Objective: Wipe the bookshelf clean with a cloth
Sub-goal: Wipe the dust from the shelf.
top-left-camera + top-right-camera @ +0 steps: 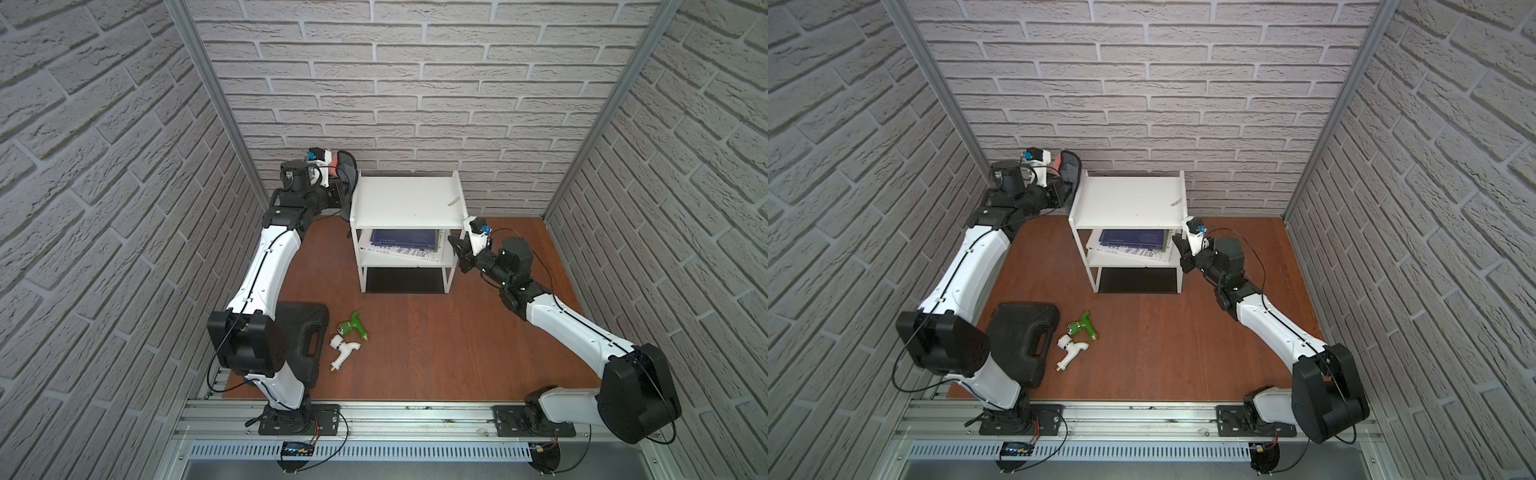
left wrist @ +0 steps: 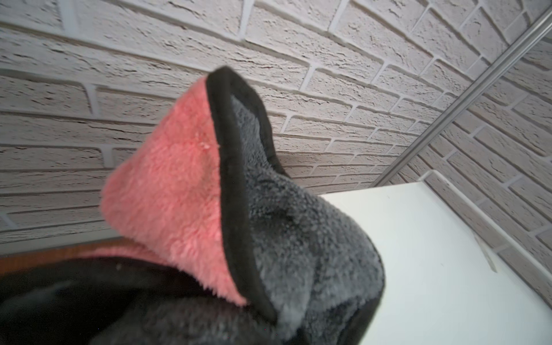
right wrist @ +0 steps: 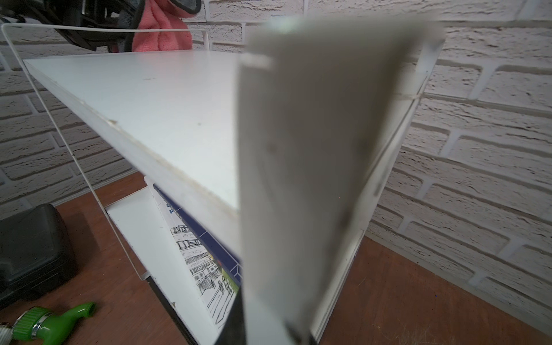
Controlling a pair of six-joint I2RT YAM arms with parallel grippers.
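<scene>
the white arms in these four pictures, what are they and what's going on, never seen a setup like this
They are two robot arms over a table. Two pictures look down from overhead; the other two come from a camera on each wrist. The left arm holds a pink and grey cloth in its jaws, beside the top of a white shelf. The right arm has its jaws closed on the shelf's side wall. Books lie inside. A black case, a green tap and a white tap lie nearby.
</scene>
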